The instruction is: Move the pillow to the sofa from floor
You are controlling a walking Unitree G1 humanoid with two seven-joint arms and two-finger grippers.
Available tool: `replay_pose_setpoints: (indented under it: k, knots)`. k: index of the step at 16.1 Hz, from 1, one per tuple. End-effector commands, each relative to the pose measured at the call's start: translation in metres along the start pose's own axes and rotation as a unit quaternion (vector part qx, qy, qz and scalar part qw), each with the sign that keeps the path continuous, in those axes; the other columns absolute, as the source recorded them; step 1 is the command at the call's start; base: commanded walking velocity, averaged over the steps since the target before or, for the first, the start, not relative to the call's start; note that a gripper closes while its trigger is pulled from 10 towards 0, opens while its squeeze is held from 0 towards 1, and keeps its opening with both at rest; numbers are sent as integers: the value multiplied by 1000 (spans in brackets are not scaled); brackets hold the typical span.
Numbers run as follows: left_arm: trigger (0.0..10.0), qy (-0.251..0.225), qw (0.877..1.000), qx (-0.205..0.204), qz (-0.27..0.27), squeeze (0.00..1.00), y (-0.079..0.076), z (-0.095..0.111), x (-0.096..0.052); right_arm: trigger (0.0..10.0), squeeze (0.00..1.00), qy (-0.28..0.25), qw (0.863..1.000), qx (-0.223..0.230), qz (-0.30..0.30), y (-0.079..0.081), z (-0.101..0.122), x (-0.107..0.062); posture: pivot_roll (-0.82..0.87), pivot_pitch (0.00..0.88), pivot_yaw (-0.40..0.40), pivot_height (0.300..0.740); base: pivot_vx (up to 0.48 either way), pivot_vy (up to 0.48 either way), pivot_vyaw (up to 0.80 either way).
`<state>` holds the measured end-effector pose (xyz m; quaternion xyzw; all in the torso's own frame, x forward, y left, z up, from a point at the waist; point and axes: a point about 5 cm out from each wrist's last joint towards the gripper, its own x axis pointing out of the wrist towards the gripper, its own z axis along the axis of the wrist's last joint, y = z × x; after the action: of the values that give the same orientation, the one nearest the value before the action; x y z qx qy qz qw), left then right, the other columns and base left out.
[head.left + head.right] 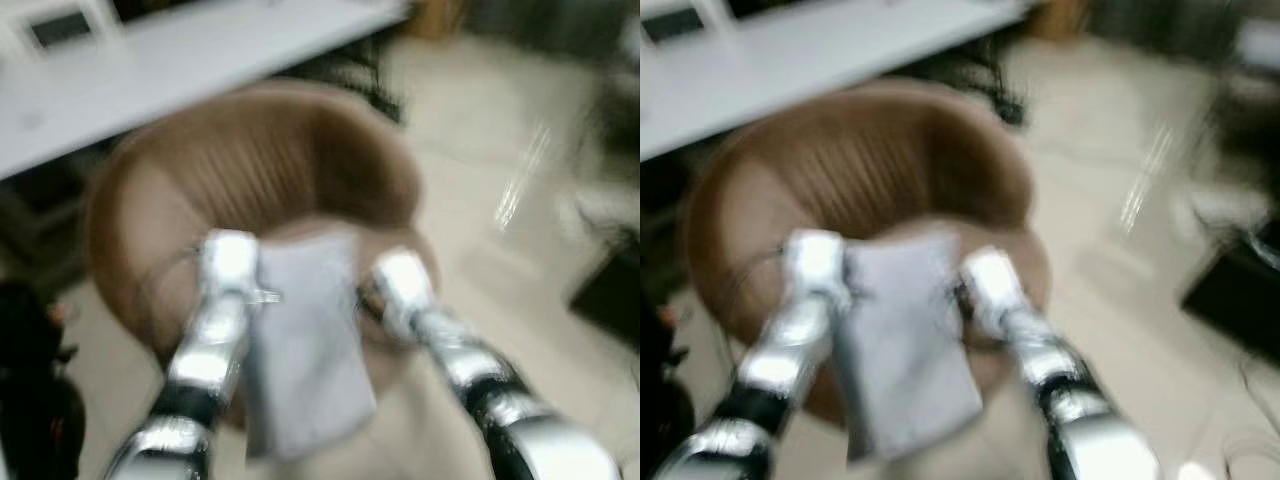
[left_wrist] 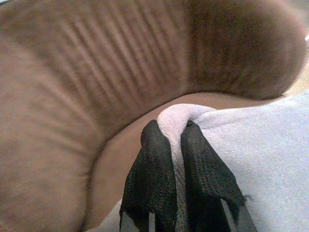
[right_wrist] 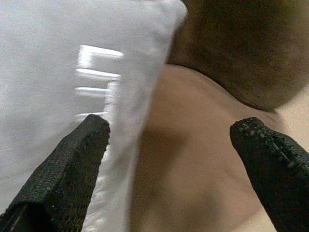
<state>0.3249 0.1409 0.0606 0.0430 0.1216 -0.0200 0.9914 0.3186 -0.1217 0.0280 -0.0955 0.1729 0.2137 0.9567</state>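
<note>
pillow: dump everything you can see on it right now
The pillow is a pale grey-white, soft fabric rectangle, with shiny white stripes near one edge. It hangs lengthwise between the two arms, over the front of the brown round sofa's seat. The left gripper is shut on a bunched corner of it. The right gripper is open; one finger sits against the pillow's edge, the other over the seat. Whether its lower end rests on anything cannot be told.

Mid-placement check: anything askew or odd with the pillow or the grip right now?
The light grey fabric pillow lies crooked, its near end overhanging the front edge of the round brown ribbed sofa chair. The grip is one-sided: the left hand pinches a pillow corner, while the right hand is open beside the pillow's edge.
</note>
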Motion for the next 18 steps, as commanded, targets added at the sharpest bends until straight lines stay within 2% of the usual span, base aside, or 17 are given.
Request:
replay_pose_setpoints:
  k: [1, 3, 9, 18]
  knots:
    - [10000, -16, 999, 9, 35, 0, 24, 7, 1, 10000, 0, -23, 999, -3, 29, 19, 16, 10, -48, 0, 52, 740, 446, 0, 0]
    - [10000, -29, 999, 8, 31, 0, 22, 9, 0, 10000, 0, -22, 999, -3, 31, 20, 15, 9, -49, 0, 52, 740, 163, 0, 0]
    - [10000, -29, 999, 6, 34, 0, 22, 9, 0, 10000, 0, -20, 999, -3, 34, 20, 14, 9, -51, 0, 52, 740, 0, 0, 0]
    - [10000, -20, 999, 5, 34, 0, 20, 7, 0, 10000, 0, -18, 999, -2, 37, 21, 11, 8, -57, 0, 55, 740, 461, 0, 0]
